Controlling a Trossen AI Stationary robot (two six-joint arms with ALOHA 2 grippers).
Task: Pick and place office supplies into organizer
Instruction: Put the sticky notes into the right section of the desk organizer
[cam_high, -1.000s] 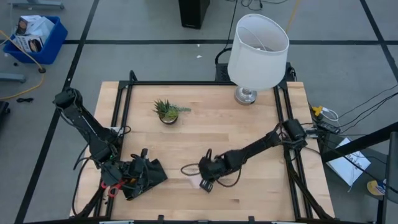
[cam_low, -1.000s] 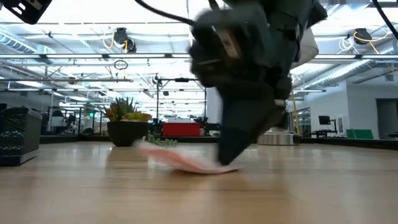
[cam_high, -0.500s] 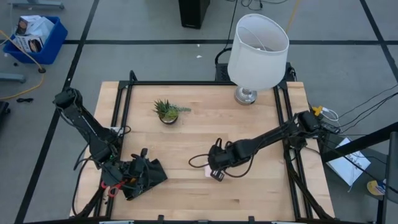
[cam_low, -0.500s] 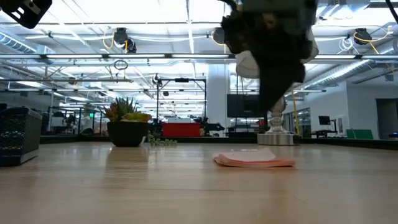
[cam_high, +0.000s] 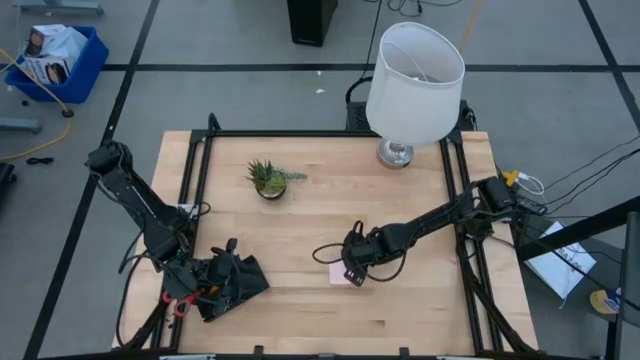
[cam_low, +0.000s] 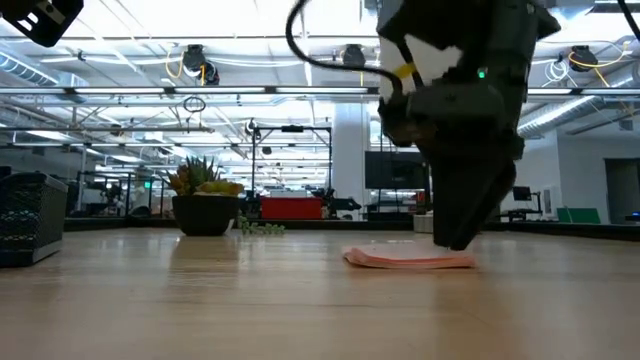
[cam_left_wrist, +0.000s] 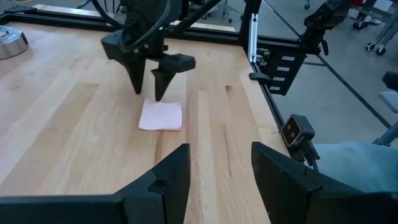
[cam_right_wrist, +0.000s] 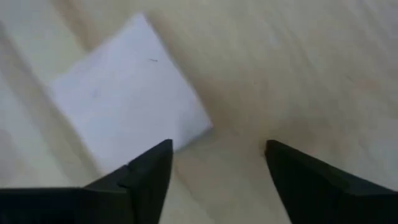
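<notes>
My right gripper (cam_left_wrist: 154, 79) just opened, holds nothing | pink pad (cam_left_wrist: 161, 116) dropped on table (cam_high: 400, 220) | organizer (cam_high: 235, 280) far off, must grab again

Wooden table (cam_high: 400, 210): pad (cam_high: 339, 274), plant (cam_high: 268, 179), lamp (cam_high: 412, 88), organizer (cam_high: 228, 285).

A pink sticky-note pad (cam_low: 410, 260) lies flat on the wooden table (cam_low: 200, 310) at lower centre. The right gripper (cam_low: 460, 238) hangs just above its right end. A potted plant (cam_low: 203, 195) stands centre-left.
</notes>
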